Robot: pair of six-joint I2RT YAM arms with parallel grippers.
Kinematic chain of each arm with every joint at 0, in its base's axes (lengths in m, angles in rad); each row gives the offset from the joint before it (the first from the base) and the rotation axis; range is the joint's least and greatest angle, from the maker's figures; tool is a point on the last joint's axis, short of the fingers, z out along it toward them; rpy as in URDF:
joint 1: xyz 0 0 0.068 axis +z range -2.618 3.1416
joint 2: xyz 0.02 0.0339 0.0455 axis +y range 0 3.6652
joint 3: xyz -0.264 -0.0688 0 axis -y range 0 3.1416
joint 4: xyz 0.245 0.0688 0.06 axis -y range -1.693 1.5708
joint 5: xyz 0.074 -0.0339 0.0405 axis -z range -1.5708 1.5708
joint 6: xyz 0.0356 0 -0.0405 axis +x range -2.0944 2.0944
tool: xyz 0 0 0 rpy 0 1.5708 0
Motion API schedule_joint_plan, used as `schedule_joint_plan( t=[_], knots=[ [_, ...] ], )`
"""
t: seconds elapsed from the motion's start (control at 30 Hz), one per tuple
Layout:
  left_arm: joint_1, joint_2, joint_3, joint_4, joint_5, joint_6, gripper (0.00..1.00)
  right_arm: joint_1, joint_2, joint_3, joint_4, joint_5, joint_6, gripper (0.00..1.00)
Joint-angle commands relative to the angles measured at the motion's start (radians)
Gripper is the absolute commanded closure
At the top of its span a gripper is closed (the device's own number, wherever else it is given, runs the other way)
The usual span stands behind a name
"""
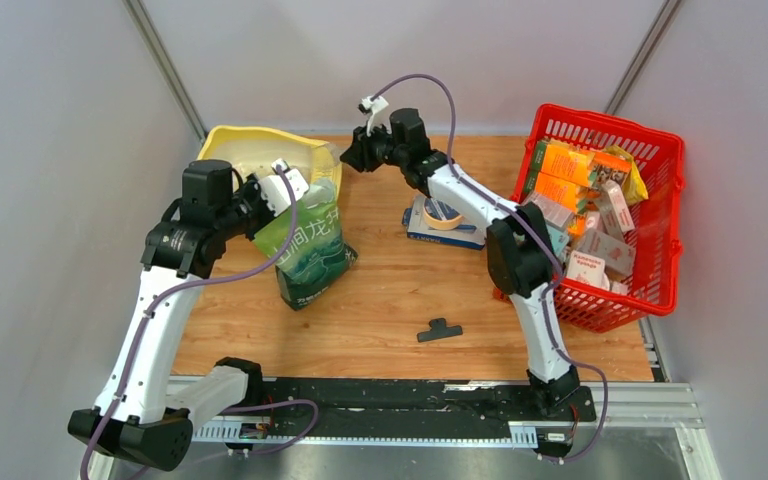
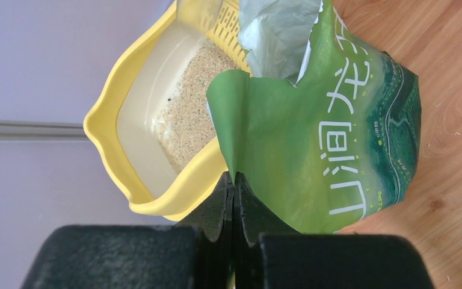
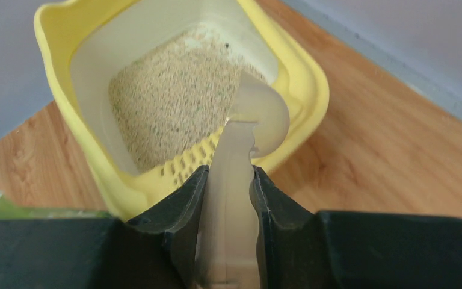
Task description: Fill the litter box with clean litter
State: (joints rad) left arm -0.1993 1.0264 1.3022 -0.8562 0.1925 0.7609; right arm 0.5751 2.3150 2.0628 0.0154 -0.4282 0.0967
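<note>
Yellow litter box far-left, partly covered in clean litter; green pouch leaned right against it, pinched by left claw; right claw clamped on scoop; red basket off right

Your L arm climbs from near-left, elbow high, wrist aimed far-right; L tool pinched tight on green pouch. R arm reaches far & left from near-right, R tool clamped round pale handle.
</note>
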Motion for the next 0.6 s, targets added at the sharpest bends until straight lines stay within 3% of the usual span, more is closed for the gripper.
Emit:
schedule_joint_plan(
  t=[0.0,0.1,0.27,0.37,0.57],
  knots=[
    [0.014,-0.051,0.068,0.143,0.018,0.028,1.0,-0.011,-0.284,-0.202,-0.071,0.043,0.011,1.0],
    [0.015,-0.052,0.086,0.131,0.018,0.035,1.0,-0.011,-0.445,-0.371,-0.104,0.065,-0.054,1.0],
    [0.041,-0.078,0.1,0.033,0.038,0.123,1.0,-0.011,-0.609,-0.466,-0.207,0.002,-0.081,1.0],
    [0.075,-0.117,0.1,0.017,0.059,0.163,1.0,-0.011,-0.625,-0.425,-0.255,-0.07,-0.083,1.0],
    [0.119,-0.126,0.154,-0.027,0.084,0.184,1.0,-0.009,-0.485,-0.136,-0.428,-0.185,-0.054,1.0]
  ],
)
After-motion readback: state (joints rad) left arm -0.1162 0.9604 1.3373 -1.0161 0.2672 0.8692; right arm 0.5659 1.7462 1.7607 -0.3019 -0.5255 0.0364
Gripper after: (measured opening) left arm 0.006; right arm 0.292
